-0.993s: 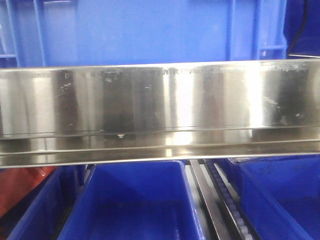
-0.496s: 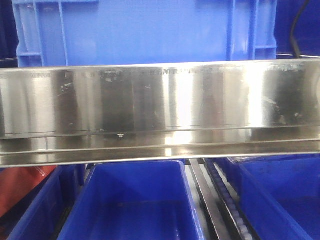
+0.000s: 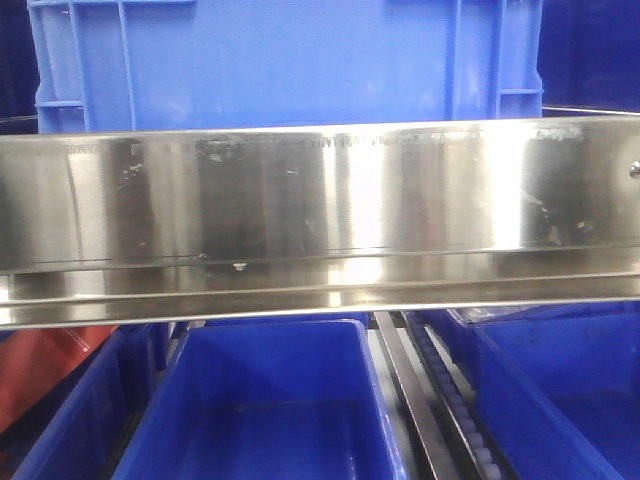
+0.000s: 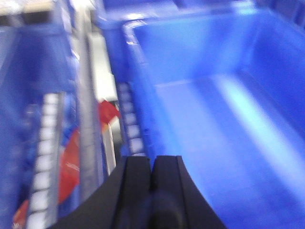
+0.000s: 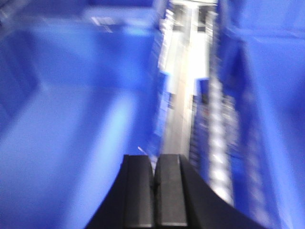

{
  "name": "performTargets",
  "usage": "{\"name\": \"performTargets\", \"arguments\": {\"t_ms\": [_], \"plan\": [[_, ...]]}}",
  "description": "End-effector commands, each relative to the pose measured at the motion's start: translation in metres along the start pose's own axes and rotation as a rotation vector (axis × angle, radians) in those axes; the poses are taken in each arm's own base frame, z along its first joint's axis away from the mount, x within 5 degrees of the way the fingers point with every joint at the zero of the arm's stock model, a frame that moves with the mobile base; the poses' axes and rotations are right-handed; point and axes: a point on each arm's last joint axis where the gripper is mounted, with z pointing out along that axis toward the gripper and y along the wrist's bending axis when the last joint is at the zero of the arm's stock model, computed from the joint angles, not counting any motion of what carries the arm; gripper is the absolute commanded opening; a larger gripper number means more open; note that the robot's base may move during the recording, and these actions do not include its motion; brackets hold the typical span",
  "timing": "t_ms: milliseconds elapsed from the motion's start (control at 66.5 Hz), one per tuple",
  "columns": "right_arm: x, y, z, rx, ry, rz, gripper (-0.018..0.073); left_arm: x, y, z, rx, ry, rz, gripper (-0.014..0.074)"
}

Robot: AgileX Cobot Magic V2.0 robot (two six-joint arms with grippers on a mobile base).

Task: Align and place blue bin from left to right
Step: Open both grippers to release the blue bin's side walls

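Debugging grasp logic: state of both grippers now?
Left gripper: shut, holding nothing, over a blue bin.
Right gripper: shut, holding nothing.

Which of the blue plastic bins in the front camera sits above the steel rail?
The bright blue ribbed plastic bin behind the steel rail; the other blue bins lie below it, seen open from above.

Steel rail [image 3: 320,215] blocks front access to blue bin [image 3: 285,60]; lower bins [image 3: 255,410] open-topped, narrow roller track [image 3: 450,400] between them.

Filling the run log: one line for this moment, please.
left gripper: shut, empty, over blue bin | right gripper: shut, empty | upper blue bin: behind steel rail | wrist views blurred
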Motion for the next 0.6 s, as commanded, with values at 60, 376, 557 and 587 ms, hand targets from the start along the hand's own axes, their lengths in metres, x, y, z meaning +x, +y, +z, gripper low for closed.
{"name": "performTargets", "arguments": {"t_ms": [60, 376, 557, 587], "plan": [[0.025, -0.005, -0.025, 0.022, -0.100, -0.034, -0.0162, 0.035, 0.004, -0.020, 0.017, -0.120, 0.000, -0.0111], [0.139, -0.010, -0.051, 0.017, -0.310, -0.126, -0.0162, 0.129, 0.009, -0.048, 0.064, -0.280, 0.006, -0.0111], [0.207, -0.013, -0.059, 0.014, -0.356, -0.128, -0.0162, 0.174, 0.012, -0.055, 0.067, -0.283, 0.008, -0.0111], [0.220, -0.014, -0.061, 0.014, -0.367, -0.128, -0.0162, 0.180, 0.012, -0.056, 0.067, -0.285, 0.007, -0.0111]]}}
